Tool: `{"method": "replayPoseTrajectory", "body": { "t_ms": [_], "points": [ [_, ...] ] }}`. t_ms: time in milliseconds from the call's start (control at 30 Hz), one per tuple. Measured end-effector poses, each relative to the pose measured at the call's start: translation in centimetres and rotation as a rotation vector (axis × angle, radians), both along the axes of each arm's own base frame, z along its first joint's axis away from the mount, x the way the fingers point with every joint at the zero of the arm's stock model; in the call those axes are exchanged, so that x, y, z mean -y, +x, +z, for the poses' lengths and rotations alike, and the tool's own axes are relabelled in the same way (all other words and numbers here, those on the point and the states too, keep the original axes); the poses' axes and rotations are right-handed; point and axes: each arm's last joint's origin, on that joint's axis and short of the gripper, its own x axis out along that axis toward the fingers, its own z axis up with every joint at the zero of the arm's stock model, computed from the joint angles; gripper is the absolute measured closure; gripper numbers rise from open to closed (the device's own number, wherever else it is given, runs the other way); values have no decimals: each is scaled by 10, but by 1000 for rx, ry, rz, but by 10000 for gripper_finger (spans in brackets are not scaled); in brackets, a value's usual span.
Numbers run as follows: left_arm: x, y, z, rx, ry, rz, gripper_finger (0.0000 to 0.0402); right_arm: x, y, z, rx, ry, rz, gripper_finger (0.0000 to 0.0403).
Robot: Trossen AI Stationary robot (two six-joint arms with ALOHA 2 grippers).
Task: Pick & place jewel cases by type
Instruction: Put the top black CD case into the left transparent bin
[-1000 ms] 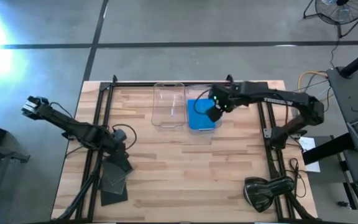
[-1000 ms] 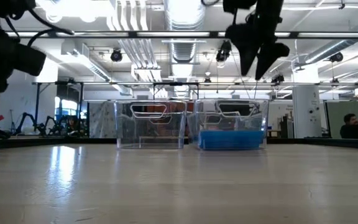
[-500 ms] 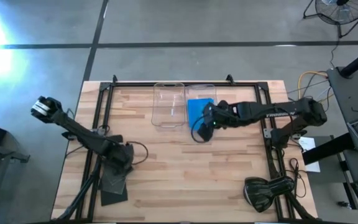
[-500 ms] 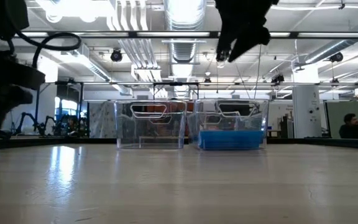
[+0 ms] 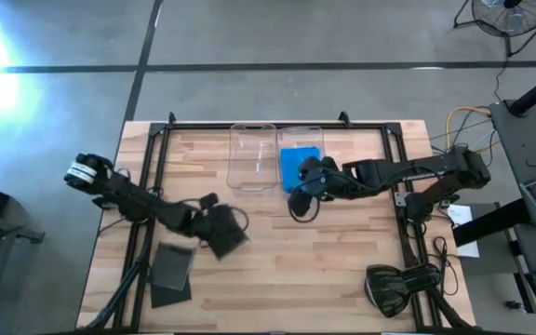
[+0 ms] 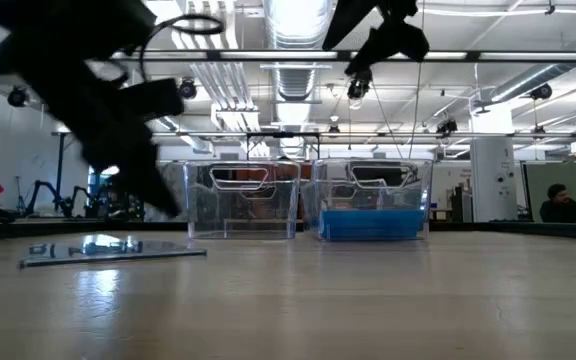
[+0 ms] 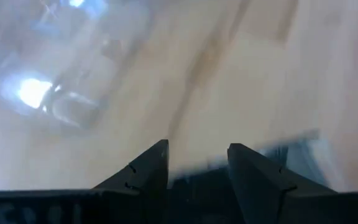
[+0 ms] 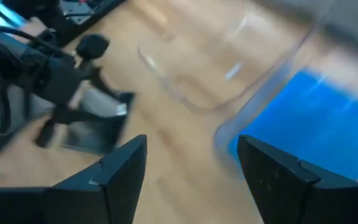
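My left gripper [image 5: 214, 228] [image 7: 197, 146] hangs over the table's left-centre, shut on a dark grey jewel case [image 5: 227, 233]. More dark cases [image 5: 169, 272] lie flat near the table's left near corner. Blue jewel cases [image 5: 301, 164] [image 6: 373, 225] [image 8: 319, 121] lie in the right clear bin [image 5: 313, 132]. The left clear bin [image 5: 252, 158] [image 6: 243, 200] has nothing in it. My right gripper [image 5: 301, 200] [image 8: 191, 146] is open above the table, just in front of the blue-case bin, touching nothing. My left gripper has the dark case [image 7: 197, 179] between its two fingers [image 7: 148, 168]. The case sticks out past one finger as a grey edge [image 7: 300, 149]. It is lifted clear of the table. Blur hides which edge the fingers are on.
The two bins stand side by side at the table's far middle. A black metal frame [image 5: 156, 177] runs along the left, far and right edges. Bare wood lies across the centre and near side. A person [image 6: 563, 205] sits far behind the table.
My left gripper has swung from over the dark stack toward the table's centre and right, carrying a dark case lifted off the stack; the arm's elbow followed. My right gripper has come back from above the blue-case bin toward the near side and left, and is still moving.
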Motion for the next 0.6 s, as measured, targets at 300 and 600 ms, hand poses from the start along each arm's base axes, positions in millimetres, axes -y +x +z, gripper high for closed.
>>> {"method": "replayPoseTrajectory", "body": {
  "t_ms": [300,600],
  "points": [
    [-16,-13,47,-268,88,-29,255,-26,21,-41,-70,486,56,158],
    [-29,-64,1,-310,-142,234,255,-63,53,-87,-136,677,140,161]
  ]
}}
